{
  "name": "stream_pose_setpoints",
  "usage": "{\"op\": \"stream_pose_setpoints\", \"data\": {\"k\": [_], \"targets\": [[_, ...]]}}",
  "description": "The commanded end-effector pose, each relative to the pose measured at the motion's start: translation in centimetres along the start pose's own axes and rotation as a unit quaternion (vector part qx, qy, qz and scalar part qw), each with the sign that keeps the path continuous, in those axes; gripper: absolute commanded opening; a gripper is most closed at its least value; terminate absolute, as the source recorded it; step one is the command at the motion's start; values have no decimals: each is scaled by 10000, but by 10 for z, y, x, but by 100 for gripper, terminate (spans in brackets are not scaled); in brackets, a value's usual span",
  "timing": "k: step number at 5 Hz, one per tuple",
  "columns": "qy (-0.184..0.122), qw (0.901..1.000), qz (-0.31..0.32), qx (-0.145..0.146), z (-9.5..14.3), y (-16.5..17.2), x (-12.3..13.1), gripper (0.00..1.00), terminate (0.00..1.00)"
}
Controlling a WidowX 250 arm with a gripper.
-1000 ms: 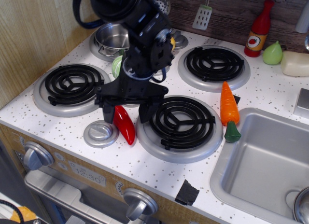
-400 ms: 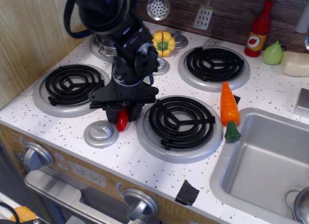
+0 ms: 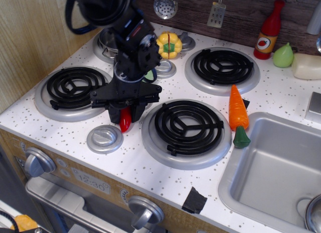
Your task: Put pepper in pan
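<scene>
1. Since the earlier frames, the gripper [image 3: 125, 114] has been closed on the pepper [image 3: 125, 121] and raised slightly; the red tip is seen hanging below the black fingers.
2. Pepper and gripper are positioned between the front-left and front-centre burners, just behind a round silver knob [image 3: 105, 138].
3. The pan [image 3: 105, 42] is seen at the back left, partly hidden by the arm.
4. A carrot [image 3: 237, 107] is laid beside the sink [image 3: 273, 178].

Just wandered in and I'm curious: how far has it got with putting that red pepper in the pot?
Grabbing looks done: the fingers are shut on the red pepper, its tip poking out below. Left: carry it to the steel pot at the back left and drop it in.
</scene>
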State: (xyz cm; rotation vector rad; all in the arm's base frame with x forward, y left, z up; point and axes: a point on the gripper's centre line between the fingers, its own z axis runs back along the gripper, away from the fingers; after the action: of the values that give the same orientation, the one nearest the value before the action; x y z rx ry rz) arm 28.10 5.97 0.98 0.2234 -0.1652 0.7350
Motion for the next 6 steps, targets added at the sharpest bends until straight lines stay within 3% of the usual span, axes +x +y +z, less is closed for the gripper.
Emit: {"op": "stream_pose_setpoints", "data": {"k": [1, 2, 3, 5, 6], "targets": [[-289, 9947, -897, 409, 78, 2, 26, 0, 0], [-560, 9898, -1215, 490, 94, 3, 41, 0, 0], [-618, 9786, -1954, 210, 93, 13, 78, 0, 0], [-479, 9619, -2693, 13, 83, 1, 126, 0, 0], [-414, 9491, -3099, -377, 78, 0, 133, 100, 0]]}}
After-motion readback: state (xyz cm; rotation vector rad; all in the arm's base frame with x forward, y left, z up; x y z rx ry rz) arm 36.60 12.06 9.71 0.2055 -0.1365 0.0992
